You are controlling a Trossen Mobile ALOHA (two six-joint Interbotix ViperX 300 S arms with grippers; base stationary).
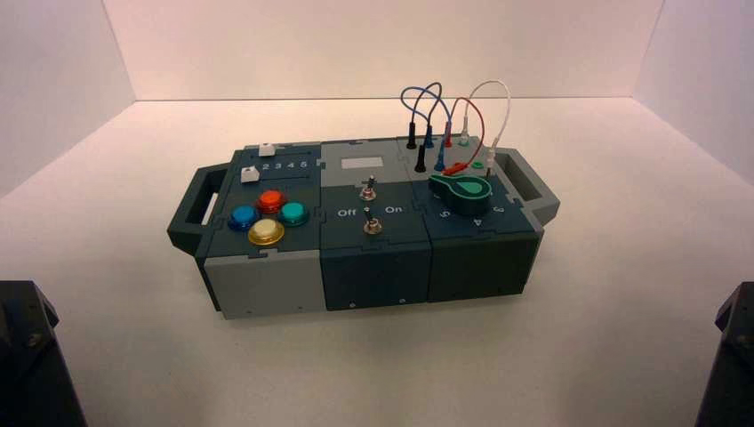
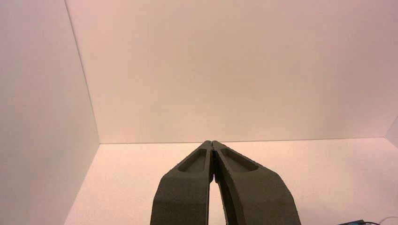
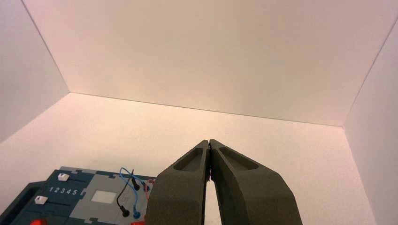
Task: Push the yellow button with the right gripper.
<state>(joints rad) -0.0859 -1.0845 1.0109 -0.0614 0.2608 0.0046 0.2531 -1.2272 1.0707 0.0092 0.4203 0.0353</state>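
- The left gripper [image 2: 212, 143] has its two dark fingers pressed together, tips meeting in a point.
- The right gripper [image 3: 209, 142] is likewise closed, fingertips touching.
- Both arms sit low at the high view's bottom corners.

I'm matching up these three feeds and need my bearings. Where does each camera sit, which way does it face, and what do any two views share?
High view: above and behind the arms, looking down at the box; only dark arm corners show at the lower edges.
Left wrist view: on the left arm, facing the white wall; the left gripper shows, fingers meeting.
Right wrist view: on the right arm, facing the wall over the box's far edge; the right gripper shows, fingers meeting.
Shared: high and right wrist views both show the box's blue wires.
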